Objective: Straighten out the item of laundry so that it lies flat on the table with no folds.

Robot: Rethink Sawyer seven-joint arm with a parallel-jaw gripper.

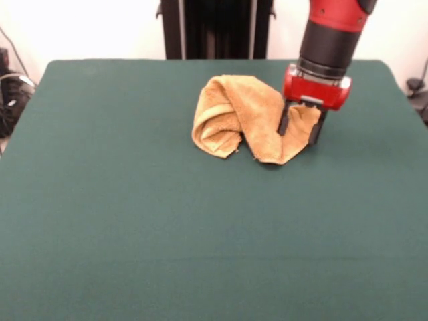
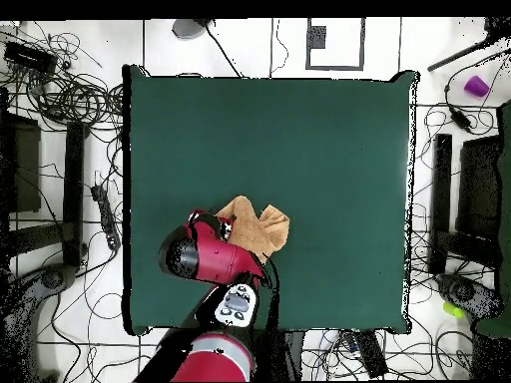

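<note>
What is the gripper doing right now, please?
Gripper: down at the towel, its two fingers either side of one bunched end; whether it is clamped cannot be told.

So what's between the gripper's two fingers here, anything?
In the front view, the gripper straddles the right end of the crumpled towel; yellow cloth fills the gap between its fingers. The overhead view hides this under the arm.

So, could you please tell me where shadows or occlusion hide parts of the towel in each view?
Front view: the crumpled golden terry-cloth towel casts a thin shadow along its near edge, and the red-and-black hand straddles its corner. Overhead view: the arm covers part of the towel and the hand itself.
</note>
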